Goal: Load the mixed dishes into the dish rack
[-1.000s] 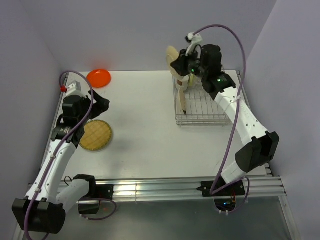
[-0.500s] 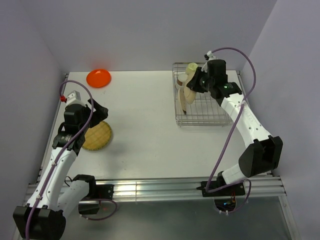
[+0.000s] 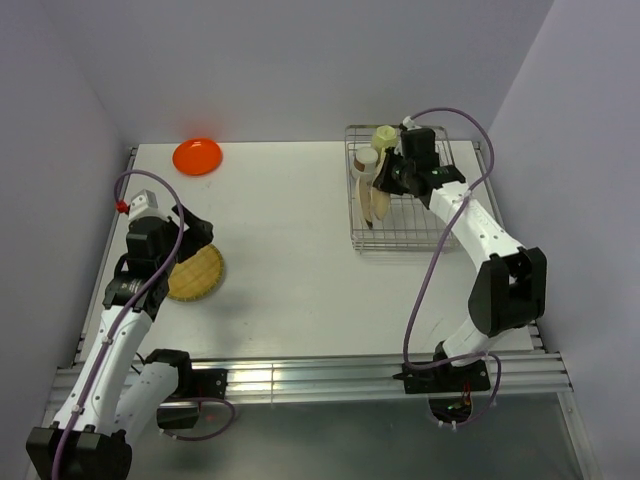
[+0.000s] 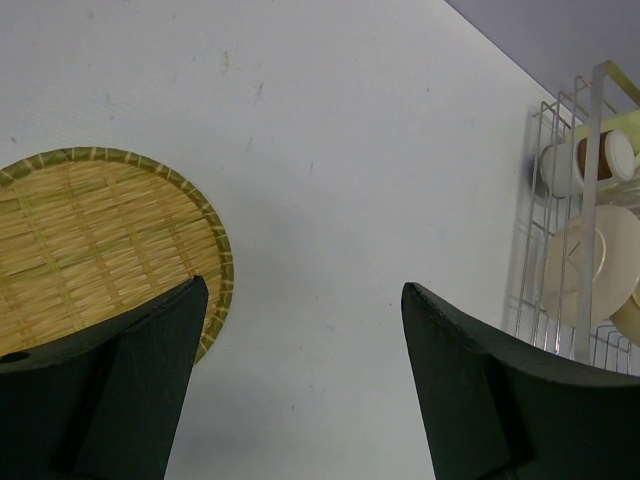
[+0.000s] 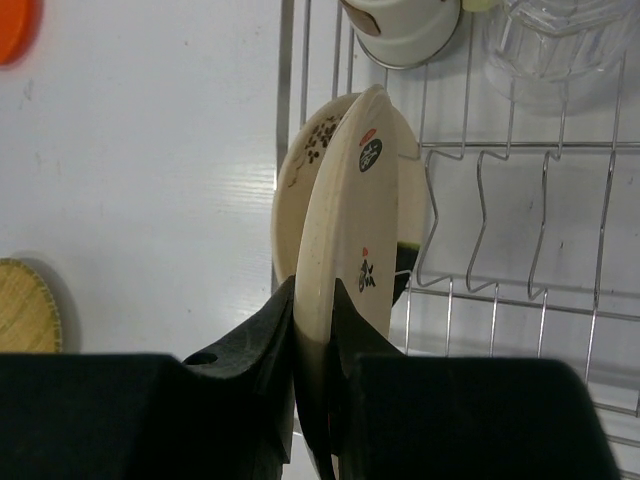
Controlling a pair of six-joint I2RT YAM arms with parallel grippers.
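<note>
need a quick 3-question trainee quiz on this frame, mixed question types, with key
1. True or false: the left tool is shut on the woven yellow-brown round plate.
2. What does the right tool grip, upright on edge? A) clear glass B) cream round ceramic plate C) pale mug
3. Fill in: the flat orange round plate lies on the white table at its far ___ corner, outside the silver wire dish rack.

Key: 1 false, that tool is open; 2 B; 3 left.
</note>
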